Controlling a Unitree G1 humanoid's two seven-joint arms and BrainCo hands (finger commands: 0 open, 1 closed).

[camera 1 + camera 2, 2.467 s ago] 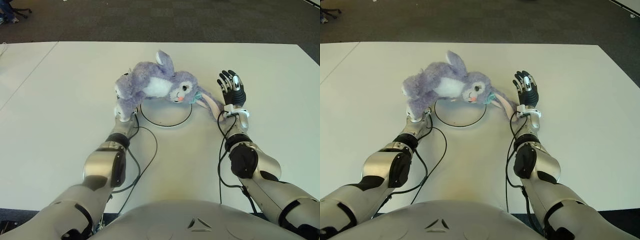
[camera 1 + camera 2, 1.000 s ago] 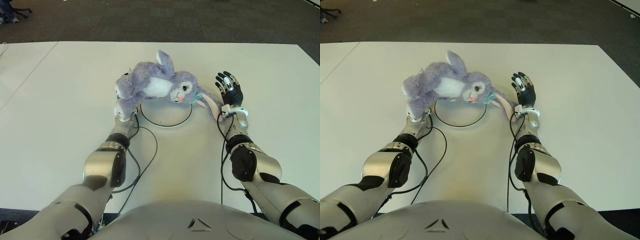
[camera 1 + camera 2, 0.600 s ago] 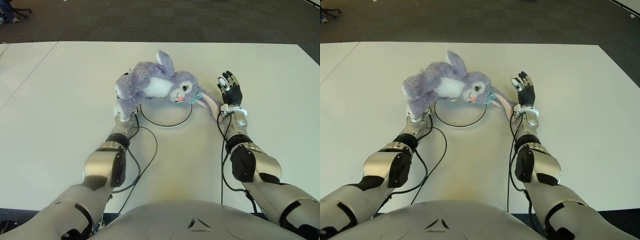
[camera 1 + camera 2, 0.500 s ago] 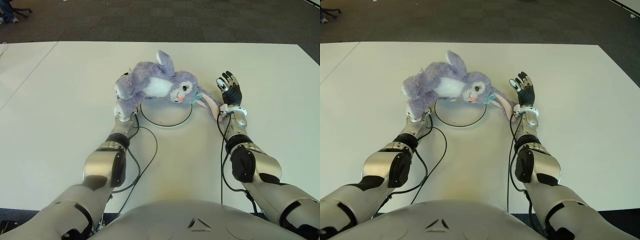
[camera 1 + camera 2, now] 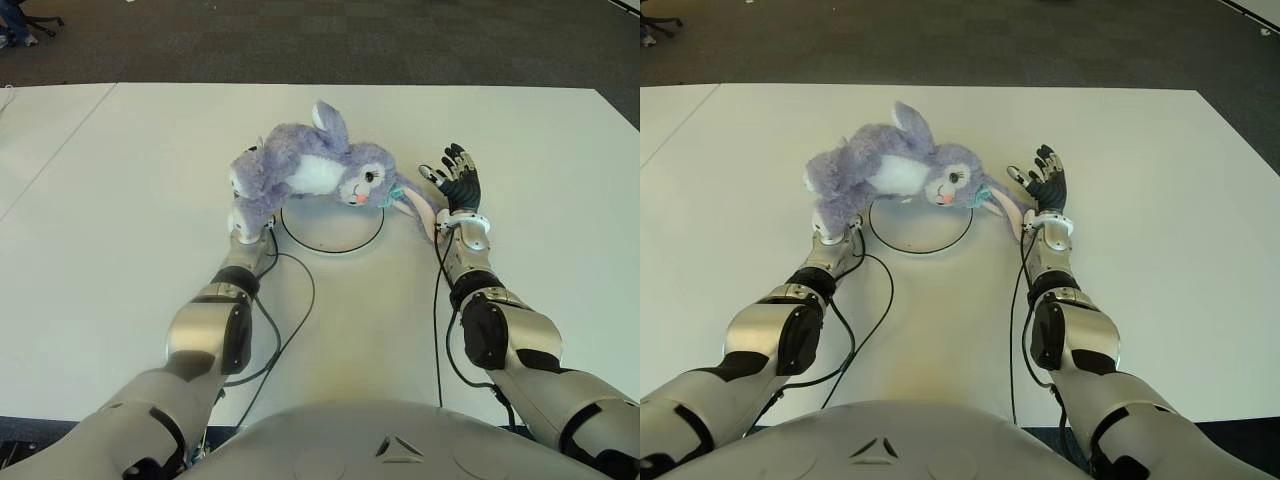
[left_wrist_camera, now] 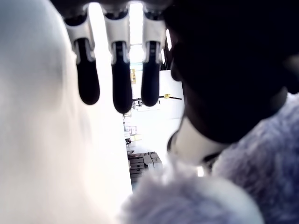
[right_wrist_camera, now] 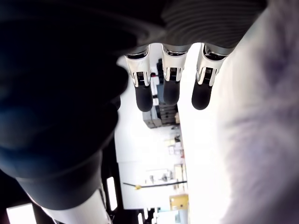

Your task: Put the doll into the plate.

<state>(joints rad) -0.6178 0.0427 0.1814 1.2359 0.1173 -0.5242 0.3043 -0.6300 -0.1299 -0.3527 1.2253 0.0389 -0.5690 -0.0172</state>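
Wide white table (image 5: 120,200), bare but for the task's things. Fluffy lilac plush rabbit doll (image 5: 310,170) draped over the far rim of a flat white round plate with a dark edge (image 5: 332,228), head hanging above it, one long ear trailing right. Left hand (image 5: 247,222) tucked beneath the doll's rump, probably bearing it; fingers straight in the wrist view, grip unclear. Right hand (image 5: 456,185) spread wide, empty, beside the ear. Soft, light, floppy: best cradled under the torso.

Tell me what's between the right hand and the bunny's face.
Only the doll's drooping pink-lined ear, just beside the open right hand, seen in both eye views.
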